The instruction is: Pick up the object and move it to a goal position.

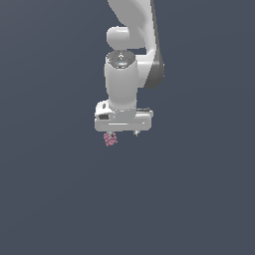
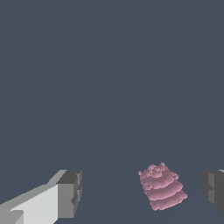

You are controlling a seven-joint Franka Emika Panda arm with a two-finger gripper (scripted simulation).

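Observation:
The object (image 1: 110, 139) is a tiny pink, bumpy, ridged blob lying on the dark grey floor. It sits just under the white hand of my gripper (image 1: 122, 134), toward the exterior view's left. In the wrist view the object (image 2: 162, 186) lies between the two grey fingertips (image 2: 70, 192) of my gripper (image 2: 141, 194), nearer one finger than the other and touching neither. The jaws stand wide apart, so the gripper is open and holds nothing.
The white arm (image 1: 130, 45) rises straight above the hand. A flat, dark grey-blue floor (image 1: 199, 189) spreads all around, and I see no other objects, walls or edges.

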